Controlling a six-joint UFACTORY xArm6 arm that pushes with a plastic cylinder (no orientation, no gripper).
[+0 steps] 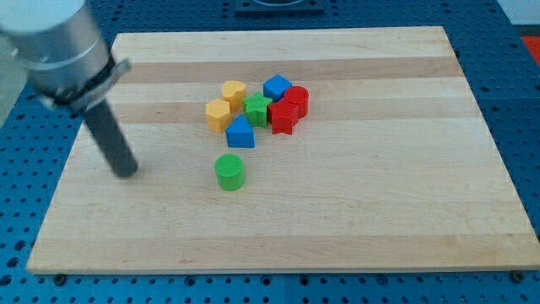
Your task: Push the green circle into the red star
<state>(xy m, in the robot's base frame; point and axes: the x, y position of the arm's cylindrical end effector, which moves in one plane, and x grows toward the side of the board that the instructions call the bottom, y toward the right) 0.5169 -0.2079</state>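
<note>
The green circle [229, 171] stands alone on the wooden board [380, 203], below a cluster of blocks. The red star [283, 117] sits at the right side of that cluster, up and to the right of the green circle. My tip [126, 172] is on the board at the view's left, level with the green circle and well to its left, apart from every block.
The cluster holds a yellow block [234, 91], a second yellow block [218, 114], a green star-like block [257, 109], a blue block [276, 87], a blue triangle-like block [240, 133] and a red round block [296, 99], all touching or nearly so.
</note>
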